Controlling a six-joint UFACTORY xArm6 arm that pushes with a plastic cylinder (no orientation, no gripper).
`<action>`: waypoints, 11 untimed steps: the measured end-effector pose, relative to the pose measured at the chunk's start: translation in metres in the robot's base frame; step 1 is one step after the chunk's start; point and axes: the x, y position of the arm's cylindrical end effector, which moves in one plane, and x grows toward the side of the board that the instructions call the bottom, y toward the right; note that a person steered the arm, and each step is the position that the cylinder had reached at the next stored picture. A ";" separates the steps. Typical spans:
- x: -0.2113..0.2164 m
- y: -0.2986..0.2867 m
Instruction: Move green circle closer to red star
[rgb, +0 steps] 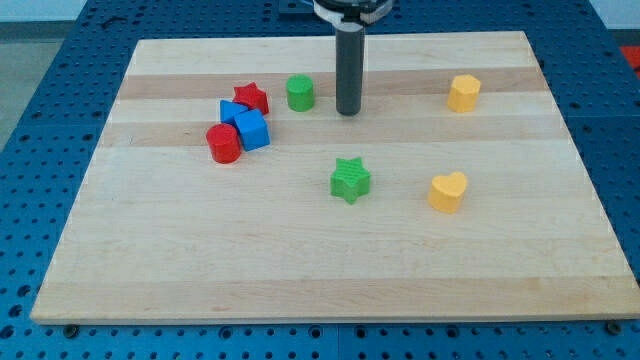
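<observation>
The tool is a plain dark rod with no jaws; nothing is held by it. Its tip (348, 112) is set down on the bench (300, 260), apart from every block. The green circle (300, 93) is located just to the view's left of the tip. The red star (251, 97) is found further left, near the circle but not touching it. Below the tip, towards the view's bottom, a green star (350, 180) is seen.
</observation>
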 end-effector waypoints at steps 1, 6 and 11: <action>-0.017 -0.010; 0.033 -0.074; -0.015 -0.068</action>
